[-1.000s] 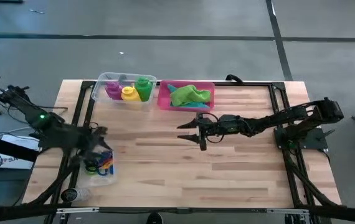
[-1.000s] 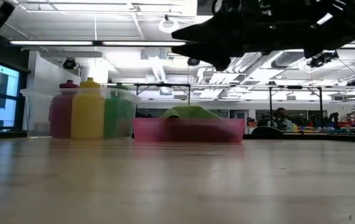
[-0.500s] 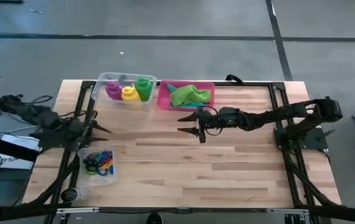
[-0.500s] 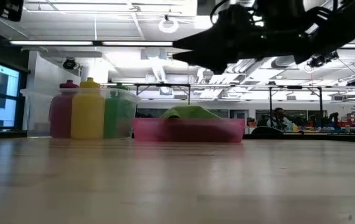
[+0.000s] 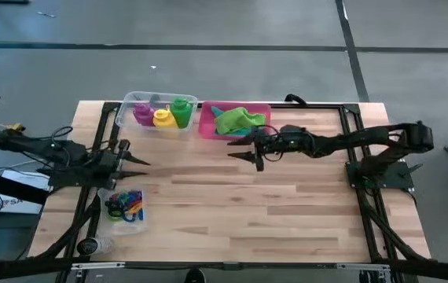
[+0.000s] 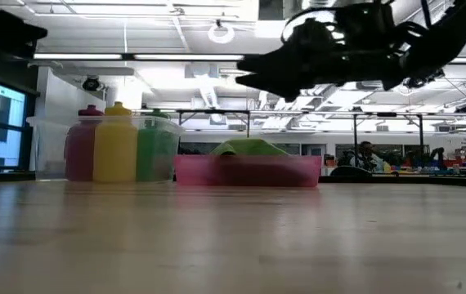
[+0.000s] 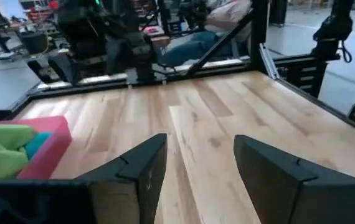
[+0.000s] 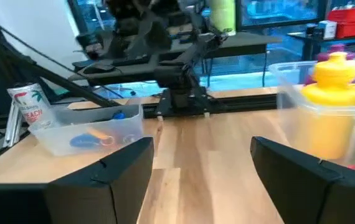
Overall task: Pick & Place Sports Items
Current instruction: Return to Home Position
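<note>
Only the right arm is drawing back from a second ago. The left gripper, spread and empty, is hanging well left of the tray. The right gripper, also spread, is hovering just beside the tray. The cloths are lying in the tray, the bottles are standing just left of it, and the rings are sitting in a tub well apart from it. Everything is looking sorted, and only the homing is remaining.

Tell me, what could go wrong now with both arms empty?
The right tool, open, hangs close by the pink rectangular tray; a sideways swing might nudge it. The left tool, open, sits near the clear plastic tub of coloured rings and might clip it.
</note>
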Tool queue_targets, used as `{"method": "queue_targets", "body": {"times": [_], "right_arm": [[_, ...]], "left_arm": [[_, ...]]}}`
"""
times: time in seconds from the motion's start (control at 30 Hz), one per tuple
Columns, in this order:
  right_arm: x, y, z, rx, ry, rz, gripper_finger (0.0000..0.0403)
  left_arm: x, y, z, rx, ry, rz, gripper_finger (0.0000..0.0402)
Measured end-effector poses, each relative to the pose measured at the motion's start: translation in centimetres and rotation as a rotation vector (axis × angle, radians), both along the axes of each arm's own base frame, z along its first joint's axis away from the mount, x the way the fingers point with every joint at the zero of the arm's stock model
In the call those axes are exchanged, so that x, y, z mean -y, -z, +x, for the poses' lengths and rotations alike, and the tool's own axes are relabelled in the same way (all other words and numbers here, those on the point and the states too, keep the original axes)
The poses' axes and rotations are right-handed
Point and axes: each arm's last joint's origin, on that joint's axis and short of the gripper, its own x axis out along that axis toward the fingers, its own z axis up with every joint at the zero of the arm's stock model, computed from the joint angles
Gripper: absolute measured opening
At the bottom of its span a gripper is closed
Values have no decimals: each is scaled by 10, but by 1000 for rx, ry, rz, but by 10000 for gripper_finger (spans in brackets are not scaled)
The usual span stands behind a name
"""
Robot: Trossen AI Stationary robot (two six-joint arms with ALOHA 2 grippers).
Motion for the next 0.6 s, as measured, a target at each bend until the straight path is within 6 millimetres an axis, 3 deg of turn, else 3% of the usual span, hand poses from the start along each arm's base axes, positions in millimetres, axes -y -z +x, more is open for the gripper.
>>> {"method": "queue_targets", "body": {"times": [0.2,0.6], "right_arm": [[3,-1,-33,27,35,-1,215],[-12,10,-121,118,168,-26,215]], "left_arm": [[0,9,5,12,-16,-5,152],[3,38,12,-26,-11,-25,152]]}}
